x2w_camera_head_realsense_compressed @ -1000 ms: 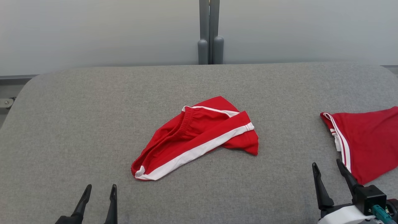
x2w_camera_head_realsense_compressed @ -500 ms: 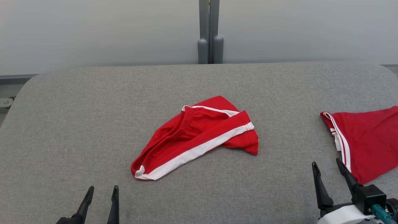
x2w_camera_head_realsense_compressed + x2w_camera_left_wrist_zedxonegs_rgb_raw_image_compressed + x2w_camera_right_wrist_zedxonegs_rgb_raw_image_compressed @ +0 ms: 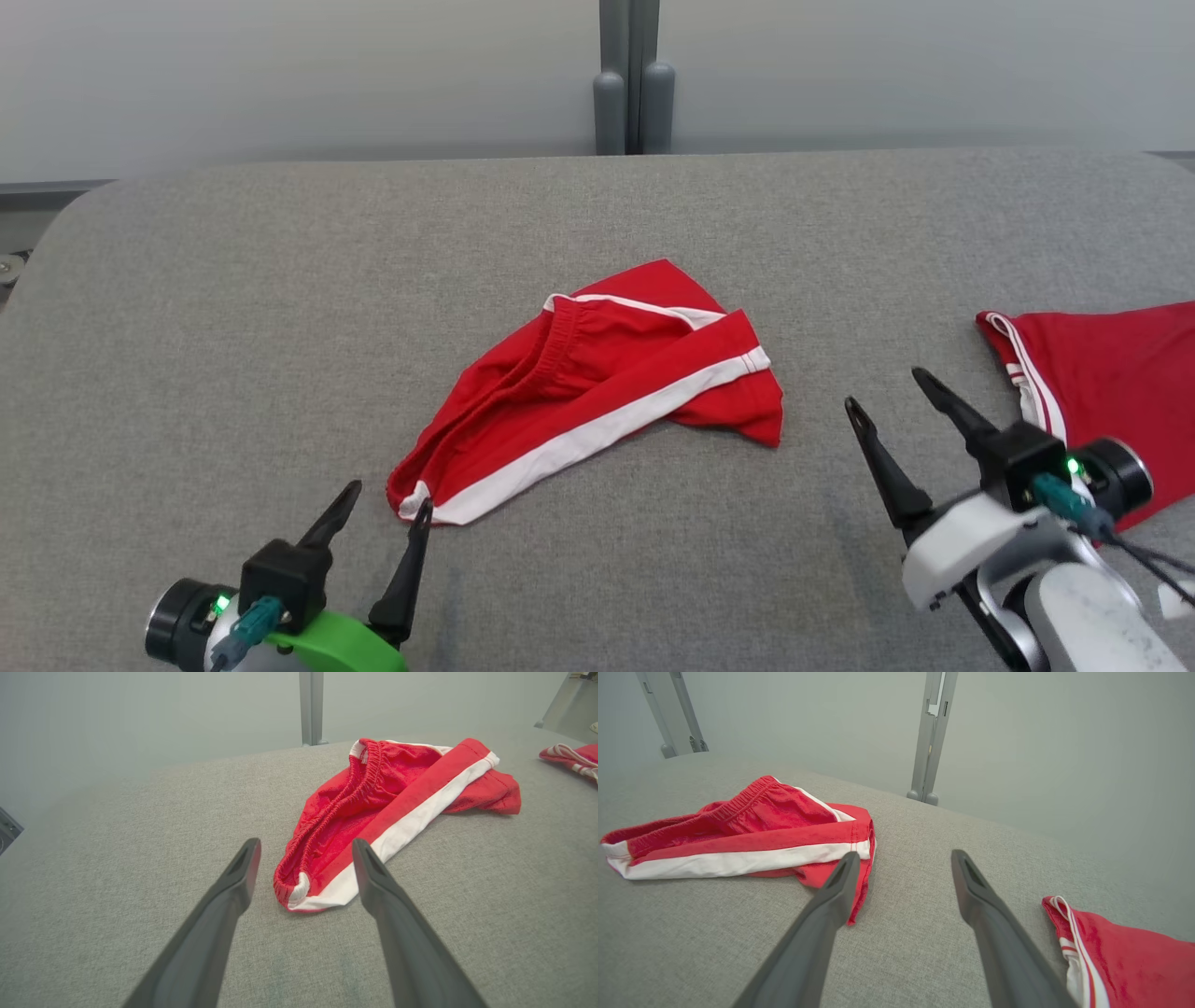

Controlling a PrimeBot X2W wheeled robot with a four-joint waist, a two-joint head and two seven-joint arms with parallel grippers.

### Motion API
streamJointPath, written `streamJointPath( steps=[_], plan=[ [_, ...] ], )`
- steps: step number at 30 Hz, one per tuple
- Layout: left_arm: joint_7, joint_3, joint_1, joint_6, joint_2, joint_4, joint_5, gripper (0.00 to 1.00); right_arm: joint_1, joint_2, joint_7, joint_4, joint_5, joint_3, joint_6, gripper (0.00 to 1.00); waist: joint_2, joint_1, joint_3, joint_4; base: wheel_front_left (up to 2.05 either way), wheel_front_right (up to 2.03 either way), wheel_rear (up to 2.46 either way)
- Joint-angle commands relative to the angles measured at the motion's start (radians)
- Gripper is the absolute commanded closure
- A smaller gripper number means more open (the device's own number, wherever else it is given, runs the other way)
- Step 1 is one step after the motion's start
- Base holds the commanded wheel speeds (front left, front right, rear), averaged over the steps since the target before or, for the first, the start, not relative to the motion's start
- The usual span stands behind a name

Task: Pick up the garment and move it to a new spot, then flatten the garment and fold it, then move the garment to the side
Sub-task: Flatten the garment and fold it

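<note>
We see a grey fabric worktop [image 3: 233,308] with rounded corners; behind it, a pale wall [image 3: 280,75] and a grey post [image 3: 635,84].

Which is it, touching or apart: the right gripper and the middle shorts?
Apart. In the head view a strip of bare table shows between the open right gripper and the shorts.

Bare grey fabric tabletop [image 3: 233,327] is stretching wide left of the crumpled red shorts with the white side stripe [image 3: 597,392], giving my left gripper [image 3: 390,495] open passage; its spread fingers are hovering just beside the shorts' near corner. Between the shorts and the second red white-striped garment [image 3: 1120,392] an open lane is running, and my right gripper [image 3: 885,388], fingers apart, is sitting in it. A grey upright post [image 3: 635,84] is standing behind the far edge.
</note>
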Motion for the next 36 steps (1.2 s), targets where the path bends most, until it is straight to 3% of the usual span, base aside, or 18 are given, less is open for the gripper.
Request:
streamJointPath(
  steps=[1, 6, 10, 29, 33, 36],
  plan=[
    [0.044, -0.021, -0.031, 0.0, 0.02, -0.02, 0.001, 0.0, -0.048, -0.026, 0.046, -0.007, 0.013, 0.025, -0.002, 0.0, 0.0, 0.0, 0.033, -0.002, 0.0, 0.0, 0.0],
    [0.215, -0.108, -0.097, 0.0, 0.059, -0.058, -0.036, 0.0, -0.196, -0.093, 0.242, 0.011, 0.078, 0.139, -0.002, 0.0, 0.0, 0.0, 0.061, 0.01, 0.0, 0.0, 0.0],
    [0.298, -0.176, -0.178, 0.001, 0.088, -0.022, -0.049, 0.0, -0.315, -0.118, 0.328, 0.054, 0.127, 0.251, -0.002, 0.0, 0.0, 0.0, 0.101, 0.031, 0.0, 0.0, 0.0],
    [0.228, -0.251, -0.325, 0.0, 0.079, 0.208, -0.083, 0.0, -0.498, -0.091, 0.265, 0.338, 0.171, 0.373, -0.002, 0.0, 0.0, 0.0, 0.167, 0.067, 0.0, 0.0, 0.0],
    [0.219, -0.256, -0.324, 0.001, 0.076, 0.215, -0.085, 0.0, -0.505, -0.092, 0.255, 0.349, 0.174, 0.385, -0.002, 0.06, 0.0, 0.0, 0.164, 0.066, 0.0, 0.0, 0.0],
    [0.213, -0.26, -0.315, 0.001, 0.076, 0.216, -0.088, 0.0, -0.506, -0.092, 0.248, 0.361, 0.179, 0.391, -0.002, 0.19, 0.0, 0.0, 0.159, 0.065, 0.0, 0.0, 0.0]
  ],
)
